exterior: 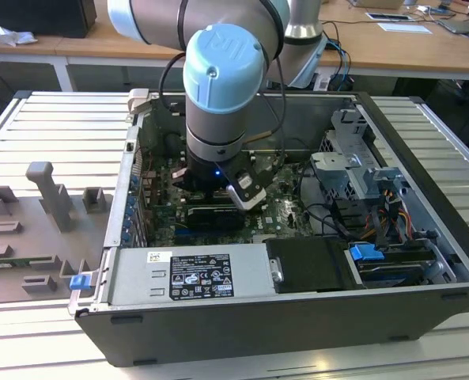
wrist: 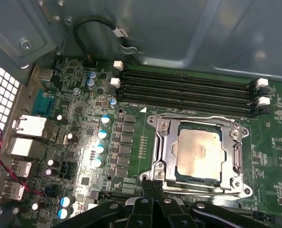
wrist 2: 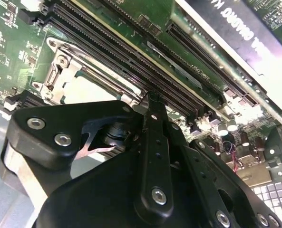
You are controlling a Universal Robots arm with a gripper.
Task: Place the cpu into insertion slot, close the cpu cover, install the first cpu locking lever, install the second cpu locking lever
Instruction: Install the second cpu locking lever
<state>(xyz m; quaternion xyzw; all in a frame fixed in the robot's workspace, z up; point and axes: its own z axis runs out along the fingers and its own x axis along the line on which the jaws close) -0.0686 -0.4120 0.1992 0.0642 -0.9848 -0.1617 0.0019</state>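
Computer case (exterior: 242, 332): lies open on the table, the arm (exterior: 222, 87) reaching down into it.
Motherboard (wrist: 83, 142): green, with the long memory slots (wrist: 188, 92) at twelve o'clock of the socket in the first wrist view.
Insertion slot (wrist: 155, 137): silvery rim; the cpu cover (wrist: 167, 142) lies closed around the chip.
Cpu (wrist: 200, 154): seated flat in the slot, pale face up.
Gripper (wrist: 152, 185): fingertips pressed together, pinching nothing, at the socket's edge, at seven o'clock of the chip.
Step in hand: a lever at that edge, I judge; press steadily and keep clear of the chip face.
In the way: capacitors (wrist: 100, 149) at nine o'clock, memory slots close by.
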